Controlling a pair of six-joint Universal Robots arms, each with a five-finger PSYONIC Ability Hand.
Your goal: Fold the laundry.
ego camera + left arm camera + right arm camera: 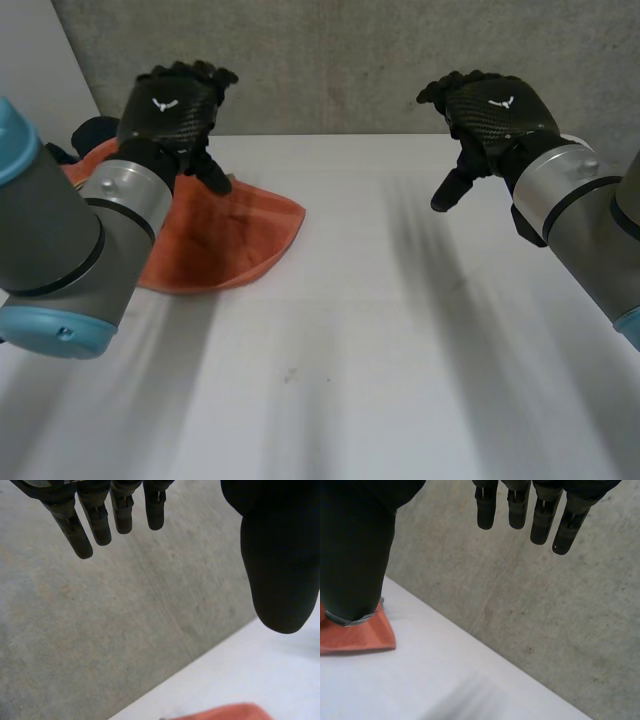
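Left hand (170, 105) and right hand (495, 110) hover, fingers spread, empty; grabbing the cloth (220, 240) one-handed may bunch it

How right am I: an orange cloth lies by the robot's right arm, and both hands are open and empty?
Nearly. The head view shows the orange cloth lying by the robot's left arm, not its right. The left hand and right hand are indeed open and empty.

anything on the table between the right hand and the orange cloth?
Nothing. In the head view, the stretch of white table from the orange cloth across to the right hand is bare.
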